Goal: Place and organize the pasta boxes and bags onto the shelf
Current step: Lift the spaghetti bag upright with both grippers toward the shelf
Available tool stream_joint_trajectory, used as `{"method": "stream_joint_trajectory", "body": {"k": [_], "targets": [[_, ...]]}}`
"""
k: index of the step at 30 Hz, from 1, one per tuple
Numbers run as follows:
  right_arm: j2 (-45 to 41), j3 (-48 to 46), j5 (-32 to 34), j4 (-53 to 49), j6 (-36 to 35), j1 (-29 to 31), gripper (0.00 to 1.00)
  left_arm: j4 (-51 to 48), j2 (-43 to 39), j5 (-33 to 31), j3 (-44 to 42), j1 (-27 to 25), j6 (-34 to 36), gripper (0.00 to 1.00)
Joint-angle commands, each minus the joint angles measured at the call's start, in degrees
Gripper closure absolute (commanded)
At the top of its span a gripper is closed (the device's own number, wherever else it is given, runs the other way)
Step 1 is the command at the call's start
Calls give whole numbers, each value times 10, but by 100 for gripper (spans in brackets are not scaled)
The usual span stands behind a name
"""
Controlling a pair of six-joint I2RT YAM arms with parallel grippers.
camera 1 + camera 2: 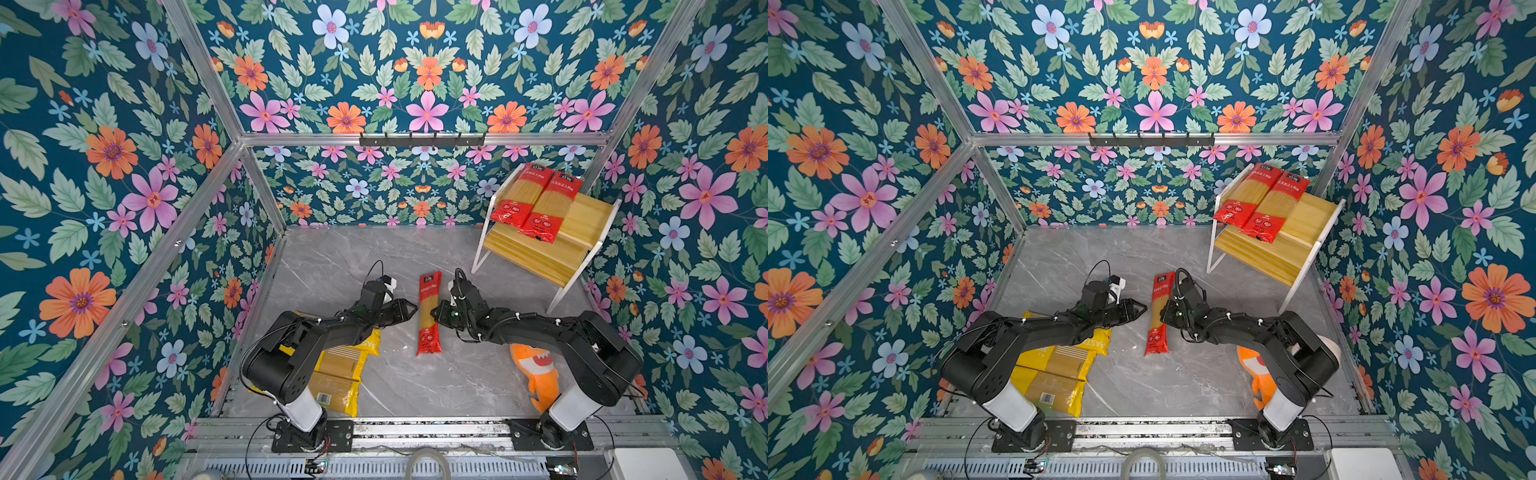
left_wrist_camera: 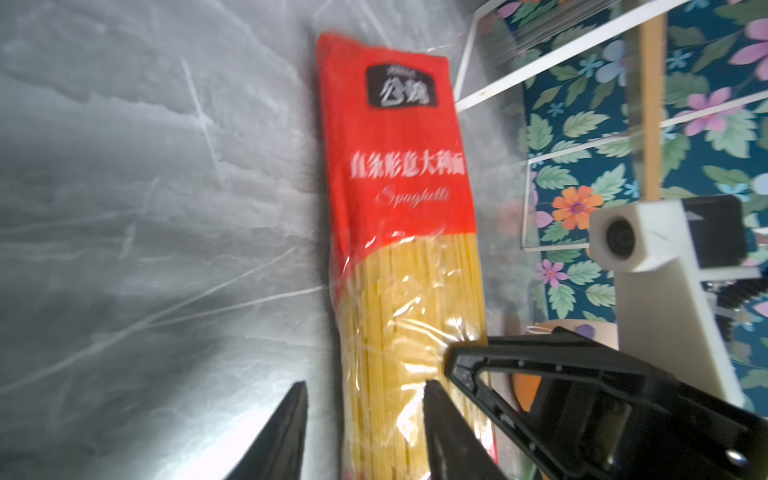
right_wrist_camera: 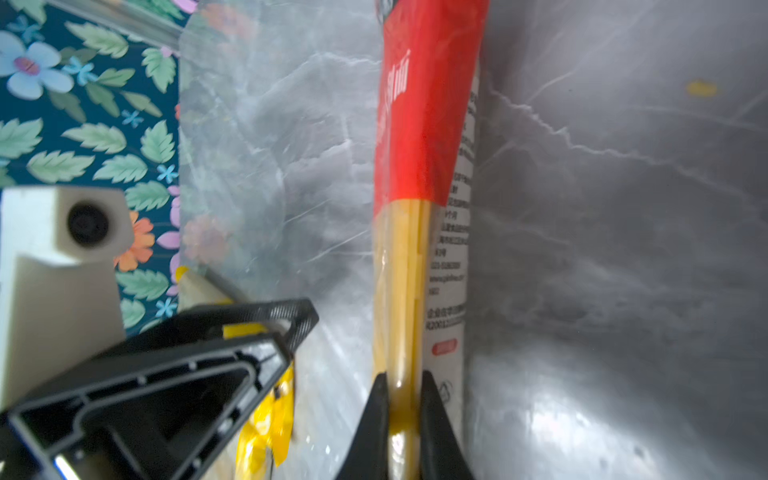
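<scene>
**While your right pincer [image 3: 401,382] clamped the red spaghetti pack [image 1: 429,313], your left pincer [image 2: 365,386] stood parted beside it**

As your two arms met over the middle of the grey marble table [image 1: 332,266], the red spaghetti pack lay between them. It pointed lengthwise toward the back wall and was well apart from the shelf [image 1: 540,266] at the back right.

Your right pincer was closed on that pack. In the right wrist view its two fingertips [image 3: 380,399] pinched the pack's long edge at the clear window, with yellow strands squeezed between them. In both top views it met the pack's right side at about mid-length. You could not tell from any view whether that edge was touching the table.

Your left pincer gripped nothing. In the left wrist view its fingers [image 2: 291,419] stood apart, one over the clear window and the other over bare table. In both top views its tip sat just beside the pack's left edge, opposite your right pincer.

On the shelf, two red packs [image 1: 536,203] lay side by side on the upper slanted board. Their lower ends reached down toward the lower board.

The yellow packs [image 1: 336,365] lay at the front left, overlapping one another and partly hidden under your left arm, so you could not count them. An orange shark toy [image 1: 540,374] lay at the front right, partly covered by your right arm.
</scene>
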Motion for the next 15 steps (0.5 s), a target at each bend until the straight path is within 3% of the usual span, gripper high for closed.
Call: {"method": "stream_joint_trajectory", "body": {"k": [1, 8, 12, 15], "targets": [[-32, 1, -17, 46, -65, 1, 96, 24, -36, 39, -8, 4, 30, 44], [-119, -12, -27, 74, -148, 8, 100, 90, -152, 90, -52, 25, 45, 29], [-176, -14, -45, 115, -191, 10, 100, 196, -158, 172, -73, 19, 0, 24], [-214, -1, -45, 121, -215, 10, 100, 238, -157, 177, -83, 16, -14, 24]]}}
